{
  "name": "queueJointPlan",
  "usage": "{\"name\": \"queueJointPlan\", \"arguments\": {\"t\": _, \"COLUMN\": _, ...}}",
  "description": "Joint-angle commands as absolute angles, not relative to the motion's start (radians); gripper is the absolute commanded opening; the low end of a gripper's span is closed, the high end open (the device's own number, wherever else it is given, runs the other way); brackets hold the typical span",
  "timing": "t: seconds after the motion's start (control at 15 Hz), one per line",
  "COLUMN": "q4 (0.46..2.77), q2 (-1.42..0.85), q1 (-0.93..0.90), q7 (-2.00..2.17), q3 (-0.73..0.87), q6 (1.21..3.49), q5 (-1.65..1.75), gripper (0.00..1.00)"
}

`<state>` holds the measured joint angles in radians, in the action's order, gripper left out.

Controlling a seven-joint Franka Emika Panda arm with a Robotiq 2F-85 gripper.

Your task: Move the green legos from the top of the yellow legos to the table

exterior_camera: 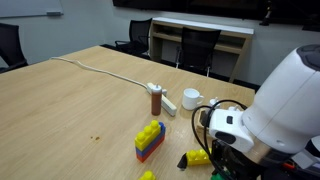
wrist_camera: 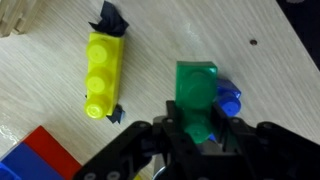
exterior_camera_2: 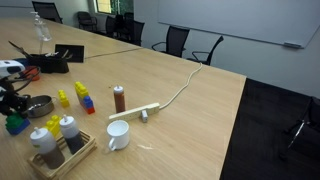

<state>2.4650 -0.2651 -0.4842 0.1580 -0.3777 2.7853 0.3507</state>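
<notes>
In the wrist view my gripper (wrist_camera: 196, 132) is shut on the green legos (wrist_camera: 196, 88), a bright green studded clump with a blue piece (wrist_camera: 229, 101) against its right side. The yellow legos (wrist_camera: 103, 73), a low long brick with dark bits at both ends, lie on the table (wrist_camera: 150, 40) to the left, clear of the green clump. The green clump is clear of the table. In an exterior view the arm hangs over the yellow legos (exterior_camera: 196, 158). In an exterior view the green legos (exterior_camera_2: 17, 125) sit below the gripper (exterior_camera_2: 10, 108).
A yellow-on-blue-and-red stack (exterior_camera: 150, 138) (exterior_camera_2: 86, 98) stands nearby, with a small lone yellow piece (exterior_camera_2: 63, 98). A brown bottle (exterior_camera: 156, 100), a white mug (exterior_camera: 191, 99), a power strip with cable (exterior_camera: 160, 92), a metal bowl (exterior_camera_2: 38, 105) and a tray of condiment bottles (exterior_camera_2: 56, 140) share the table.
</notes>
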Motion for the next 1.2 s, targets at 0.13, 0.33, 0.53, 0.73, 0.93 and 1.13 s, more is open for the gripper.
{"name": "queueJointPlan", "arguments": {"t": 0.13, "q4": 2.574, "q2": -0.229, "q1": -0.485, "q7": 0.192, "q3": -0.323, "q6": 2.902, "q5": 0.401, "gripper": 0.11}}
{"name": "queueJointPlan", "arguments": {"t": 0.33, "q4": 2.622, "q2": -0.227, "q1": -0.492, "q7": 0.217, "q3": -0.284, "q6": 2.936, "q5": 0.439, "gripper": 0.11}}
{"name": "queueJointPlan", "arguments": {"t": 0.53, "q4": 2.653, "q2": -0.240, "q1": -0.507, "q7": 0.247, "q3": -0.258, "q6": 2.973, "q5": 0.478, "gripper": 0.11}}
{"name": "queueJointPlan", "arguments": {"t": 0.73, "q4": 2.664, "q2": -0.250, "q1": -0.522, "q7": 0.284, "q3": -0.234, "q6": 3.003, "q5": 0.520, "gripper": 0.11}}
{"name": "queueJointPlan", "arguments": {"t": 0.93, "q4": 2.657, "q2": -0.261, "q1": -0.533, "q7": 0.304, "q3": -0.213, "q6": 3.016, "q5": 0.545, "gripper": 0.23}}
{"name": "queueJointPlan", "arguments": {"t": 1.13, "q4": 2.646, "q2": -0.273, "q1": -0.552, "q7": 0.319, "q3": -0.190, "q6": 3.011, "q5": 0.574, "gripper": 0.61}}
